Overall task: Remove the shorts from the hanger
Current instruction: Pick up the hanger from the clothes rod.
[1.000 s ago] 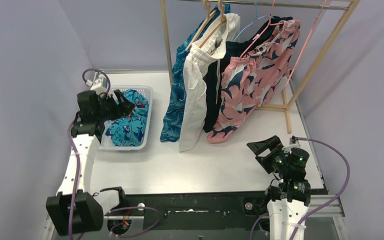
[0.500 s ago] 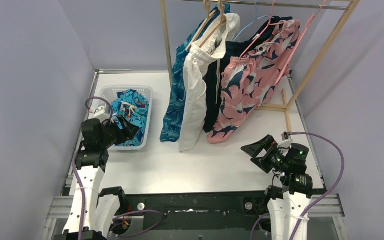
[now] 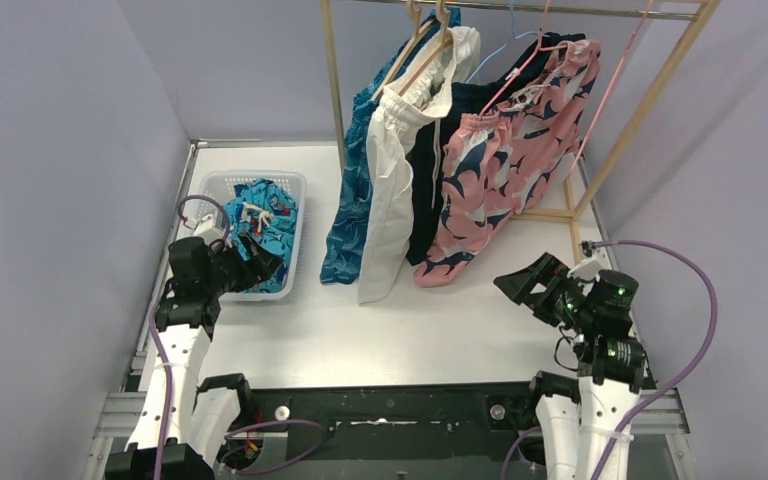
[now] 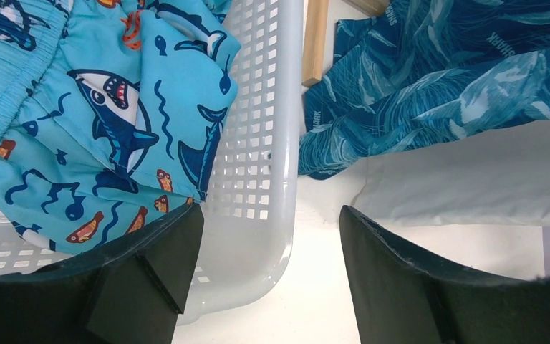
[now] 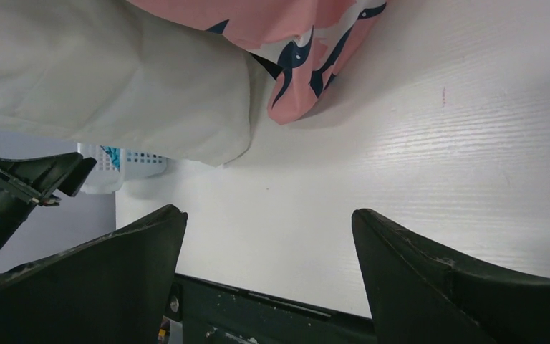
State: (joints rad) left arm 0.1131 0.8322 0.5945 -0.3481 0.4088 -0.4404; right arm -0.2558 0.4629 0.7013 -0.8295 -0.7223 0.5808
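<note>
The teal cartoon-print shorts (image 3: pixel 260 225) lie in the white basket (image 3: pixel 297 182); they also show in the left wrist view (image 4: pixel 93 122). On hangers on the wooden rack (image 3: pixel 332 70) hang the blue leaf-pattern shorts (image 3: pixel 352 200), white drawstring shorts (image 3: pixel 392 190), plain navy shorts (image 3: pixel 428 180) and pink-and-navy patterned shorts (image 3: pixel 505 170). My left gripper (image 3: pixel 263 264) is open and empty at the basket's near right corner (image 4: pixel 272 208). My right gripper (image 3: pixel 522 284) is open and empty above the table, near the pink shorts' hem (image 5: pixel 308 79).
An empty pink hanger hangs on the rack. The rack's wooden base bar (image 3: pixel 572 225) lies on the table at the right. Walls close in on the left, back and right. The table's black front rail (image 3: pixel 390 405) runs between the arm bases.
My left gripper has come down and back to the basket's near right corner, leaving the teal shorts inside. My right gripper has risen and shifted slightly right.
</note>
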